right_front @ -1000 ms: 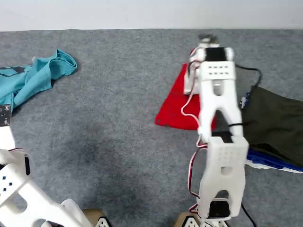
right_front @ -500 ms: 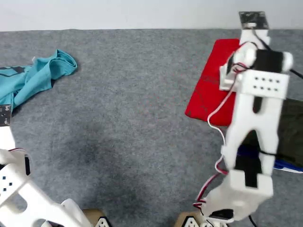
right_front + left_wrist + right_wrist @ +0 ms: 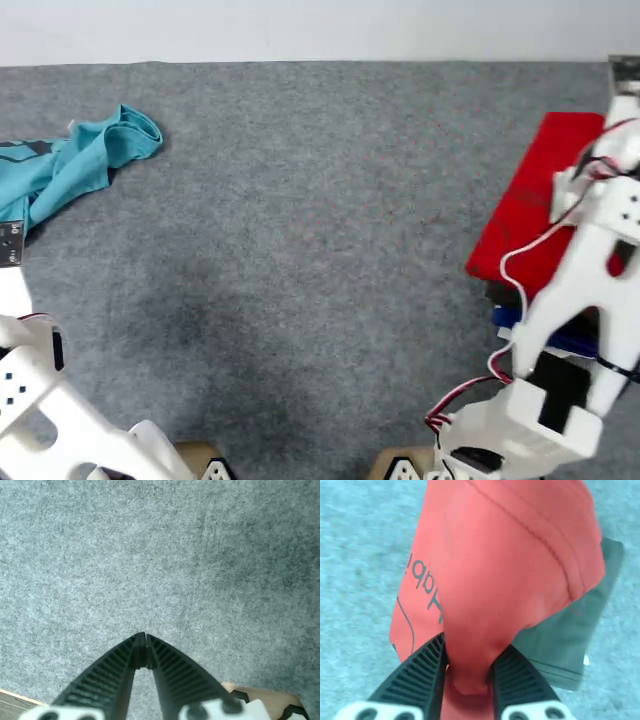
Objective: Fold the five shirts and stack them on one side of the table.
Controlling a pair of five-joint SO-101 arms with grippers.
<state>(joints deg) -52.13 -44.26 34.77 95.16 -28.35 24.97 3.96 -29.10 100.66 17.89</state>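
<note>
The right pincer (image 3: pixel 467 665) is clamped on a bunched fold of the red folded cotton shirt (image 3: pixel 505 570), its 2 ribbed black fingers (image 3: pixel 420 672) pressing the cloth from either side. The rest of the red shirt spreads out beyond the fingertips, with dark print on the part nearest 1 finger. Past the other finger, a corner of a folded dark olive-green shirt (image 3: pixel 570 650) sticks out from under the red one and lies flat on the grey felt-like table cover (image 3: pixel 360 555).

In the high view the red shirt sits over the dark shirt beside the white right arm (image 3: pixel 575 290). A strip of a blue shirt (image 3: pixel 505 318) peeks out beneath that stack. Whether the red shirt rests fully on the stack cannot be told.

The left pincer (image 3: pixel 145 652) has its 2 black fingers together, tips touching, and points down at the grey cover. A crumpled teal shirt (image 3: pixel 85 160) lies well apart from the right pincer, across the table and nearer the white left arm (image 3: pixel 40 400).
</note>
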